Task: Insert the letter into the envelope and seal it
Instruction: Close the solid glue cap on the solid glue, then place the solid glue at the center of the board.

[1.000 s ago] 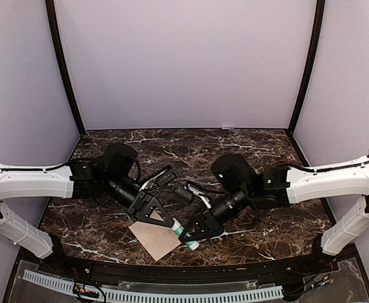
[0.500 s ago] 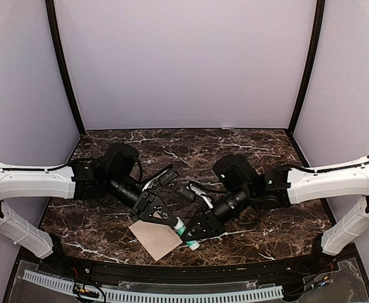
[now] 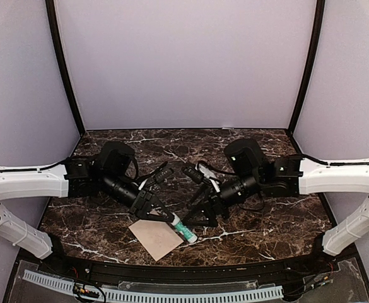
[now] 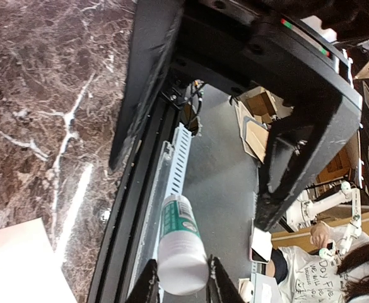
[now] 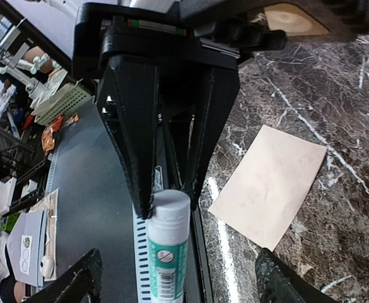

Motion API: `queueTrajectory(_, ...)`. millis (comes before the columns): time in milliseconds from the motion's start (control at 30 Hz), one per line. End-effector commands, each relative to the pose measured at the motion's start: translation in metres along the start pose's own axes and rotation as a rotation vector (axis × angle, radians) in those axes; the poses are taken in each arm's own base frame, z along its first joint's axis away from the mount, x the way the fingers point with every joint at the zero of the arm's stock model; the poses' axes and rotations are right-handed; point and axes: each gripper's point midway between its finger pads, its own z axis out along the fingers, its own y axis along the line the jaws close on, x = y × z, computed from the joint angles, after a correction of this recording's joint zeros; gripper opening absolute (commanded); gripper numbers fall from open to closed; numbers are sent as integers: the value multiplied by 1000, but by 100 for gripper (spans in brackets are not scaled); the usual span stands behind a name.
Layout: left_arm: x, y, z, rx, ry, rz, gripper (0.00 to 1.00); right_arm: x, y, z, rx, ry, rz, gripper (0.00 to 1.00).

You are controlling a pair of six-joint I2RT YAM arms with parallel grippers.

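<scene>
A glue stick (image 3: 183,229) with a white end and a green label hangs well above the table's front. My left gripper (image 4: 181,279) is shut on its white end (image 5: 169,205). My right gripper (image 3: 204,218) stands open a little behind and to the right of the stick (image 5: 167,252), touching nothing. One flat pale tan paper rectangle (image 3: 156,238) lies on the marble under the left gripper (image 3: 170,218). No flap or fold line shows on it (image 5: 269,183), so I cannot tell whether it is the envelope or the letter.
The dark marble table (image 3: 266,221) ends at a black front rail (image 3: 234,268) with a white slotted strip (image 3: 152,295) below it. Purple walls close in the back and both sides. Loose cables (image 3: 200,172) hang between the two wrists.
My right gripper has opened, let go of the glue stick's lower end and drawn back up and to the right. The left gripper still holds the stick, shifted slightly left.
</scene>
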Motion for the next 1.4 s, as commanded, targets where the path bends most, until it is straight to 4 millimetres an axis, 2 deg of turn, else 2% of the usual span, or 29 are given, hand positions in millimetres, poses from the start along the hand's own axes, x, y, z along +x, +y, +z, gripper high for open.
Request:
queueTrajectory(0, -14, 19, -24, -134, -65, -14, 0, -22, -15, -22, 126, -111, -33, 84)
queueTrajectory(100, -17, 64, -53, -362, -110, -87, 0, -34, -20, -37, 175, -220, -14, 86)
queueTrajectory(133, -22, 78, -68, -430, -146, -112, 0, -36, -22, -42, 188, -251, -9, 86)
queueTrajectory(200, -20, 112, -100, -610, -180, -162, 0, -43, -25, -52, 227, -319, 2, 87)
queueTrajectory(233, -15, 130, -115, -715, -175, -180, 0, -45, -28, -57, 250, -344, 9, 87)
queueTrajectory(333, -6, 172, -160, -886, -188, -267, 0, -47, -39, -71, 338, -395, 40, 87)
queueTrajectory(467, 4, 218, -212, -1123, -168, -344, 0, -42, -57, -83, 455, -407, 96, 88)
queueTrajectory(500, 1, 224, -226, -1184, -175, -350, 0, -40, -60, -84, 471, -404, 105, 88)
queueTrajectory(533, 6, 236, -238, -1246, -150, -370, 0, -38, -63, -84, 482, -400, 114, 88)
queueTrajectory(567, -2, 238, -249, -1274, -164, -368, 0, -36, -64, -85, 488, -397, 121, 88)
queueTrajectory(600, 0, 246, -253, -1303, -139, -379, 0, -35, -66, -85, 496, -393, 127, 88)
queueTrajectory(800, -15, 270, -279, -1382, -132, -410, 0, -29, -71, -89, 515, -399, 147, 88)
queueTrajectory(900, -15, 280, -279, -1375, -108, -427, 0, -28, -71, -90, 516, -402, 153, 88)
queueTrajectory(1067, -11, 289, -276, -1361, -79, -450, 6, -24, -74, -91, 526, -399, 169, 88)
queueTrajectory(1133, -10, 291, -276, -1356, -82, -459, 10, -23, -75, -91, 525, -396, 173, 88)
queueTrajectory(1267, -10, 291, -276, -1349, -89, -460, 26, -22, -76, -89, 522, -389, 178, 88)
queueTrajectory(1333, -11, 290, -277, -1351, -94, -457, 37, -22, -76, -89, 524, -387, 181, 88)
queueTrajectory(1367, -12, 289, -278, -1354, -96, -455, 46, -22, -77, -89, 527, -386, 182, 88)
